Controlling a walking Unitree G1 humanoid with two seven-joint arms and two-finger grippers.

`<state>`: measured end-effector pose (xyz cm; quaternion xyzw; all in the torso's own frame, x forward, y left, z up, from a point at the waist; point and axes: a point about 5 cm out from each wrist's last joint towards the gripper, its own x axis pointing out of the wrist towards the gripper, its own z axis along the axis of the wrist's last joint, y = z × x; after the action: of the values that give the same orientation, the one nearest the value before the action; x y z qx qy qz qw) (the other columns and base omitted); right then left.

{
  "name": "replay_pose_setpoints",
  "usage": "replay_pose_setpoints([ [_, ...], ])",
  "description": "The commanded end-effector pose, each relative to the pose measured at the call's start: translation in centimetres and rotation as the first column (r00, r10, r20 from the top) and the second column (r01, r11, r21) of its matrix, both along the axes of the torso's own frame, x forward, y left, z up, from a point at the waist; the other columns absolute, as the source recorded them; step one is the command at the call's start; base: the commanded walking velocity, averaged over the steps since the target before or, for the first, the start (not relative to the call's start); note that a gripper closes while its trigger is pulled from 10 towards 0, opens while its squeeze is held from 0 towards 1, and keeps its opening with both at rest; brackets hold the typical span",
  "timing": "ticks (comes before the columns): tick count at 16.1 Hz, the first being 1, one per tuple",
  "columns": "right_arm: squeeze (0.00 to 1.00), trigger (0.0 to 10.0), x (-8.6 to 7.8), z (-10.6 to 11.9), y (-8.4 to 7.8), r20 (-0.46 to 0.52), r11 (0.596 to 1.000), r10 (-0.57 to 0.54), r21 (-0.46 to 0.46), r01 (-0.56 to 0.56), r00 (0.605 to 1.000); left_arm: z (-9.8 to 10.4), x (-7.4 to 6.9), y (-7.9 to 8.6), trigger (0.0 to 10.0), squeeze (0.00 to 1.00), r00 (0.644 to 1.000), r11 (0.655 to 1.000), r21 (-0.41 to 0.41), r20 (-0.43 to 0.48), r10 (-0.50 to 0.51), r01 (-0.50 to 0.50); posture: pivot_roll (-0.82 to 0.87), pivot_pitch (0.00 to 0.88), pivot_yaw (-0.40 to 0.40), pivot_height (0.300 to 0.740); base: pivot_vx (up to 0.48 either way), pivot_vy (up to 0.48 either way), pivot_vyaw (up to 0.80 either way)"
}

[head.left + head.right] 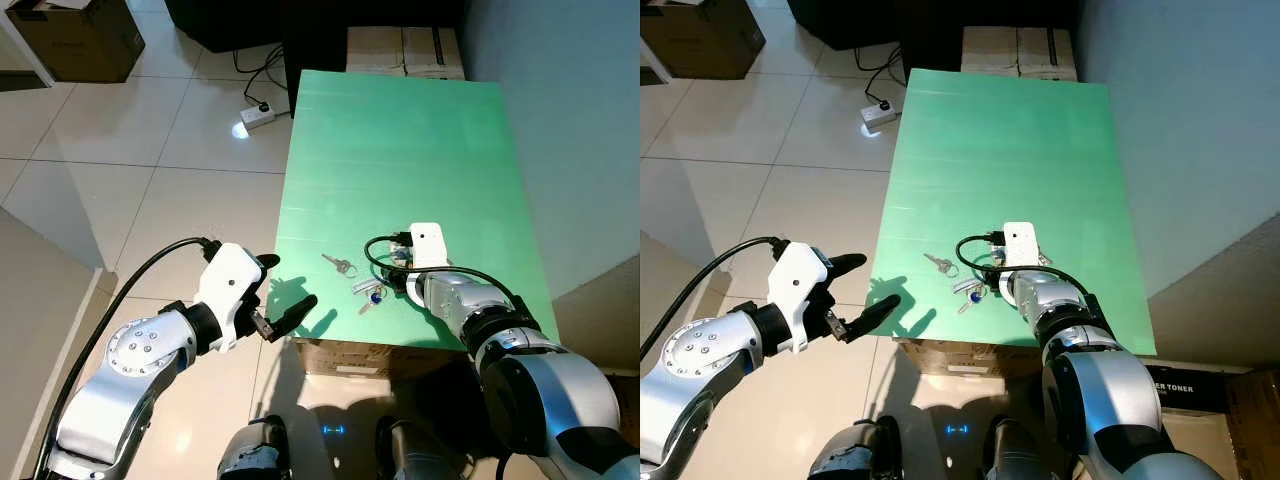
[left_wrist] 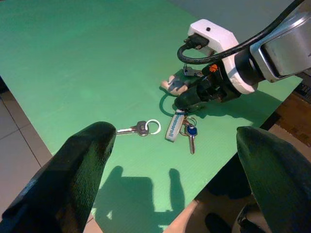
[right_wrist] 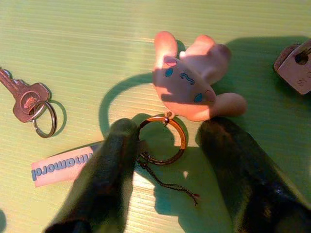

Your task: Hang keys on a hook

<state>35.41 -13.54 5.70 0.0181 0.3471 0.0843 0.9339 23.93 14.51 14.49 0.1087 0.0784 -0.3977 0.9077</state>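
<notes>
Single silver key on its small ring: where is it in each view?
Left eye view: the single silver key lies on the green table, near its front edge, left of the right gripper.
Right eye view: same place.
Left wrist view: beside the white tag with blue lettering.
Right wrist view: beside that tag again.
Shared landmark: the tag.

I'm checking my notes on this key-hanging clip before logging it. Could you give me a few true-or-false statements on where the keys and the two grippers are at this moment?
1. The right gripper is down on the green table, its open fingers either side of the key ring. True.
2. The left gripper is shut on the single key. False: it is open, off the table's near corner, holding nothing.
3. The single key lies apart from the bunch. True.
4. The pink charm hangs from a hook. False: it lies flat on the table.
</notes>
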Motion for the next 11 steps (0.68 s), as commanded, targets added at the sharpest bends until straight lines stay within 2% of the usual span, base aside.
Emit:
replay_pose_setpoints([
  [1,0.0,0.0,-0.4,-0.54,-0.06,-0.035,1.0,0.009,-0.008,-0.009,0.999,-0.07,-0.24,-0.16,10.0,0.0,1.0,1.0,0.009,-0.011,-0.021,0.021,0.09,0.267,0.054,0.74,0.0,0.0,0.0],
  [11,0.0,0.0,-0.64,-0.91,-0.76,-0.032,1.0,0.003,-0.031,-0.004,0.999,-0.11,0.21,0.01,10.0,0.0,1.0,1.0,0.007,-0.006,-0.023,0.023,0.08,0.26,0.07,0.74,0.0,0.0,0.0],
])
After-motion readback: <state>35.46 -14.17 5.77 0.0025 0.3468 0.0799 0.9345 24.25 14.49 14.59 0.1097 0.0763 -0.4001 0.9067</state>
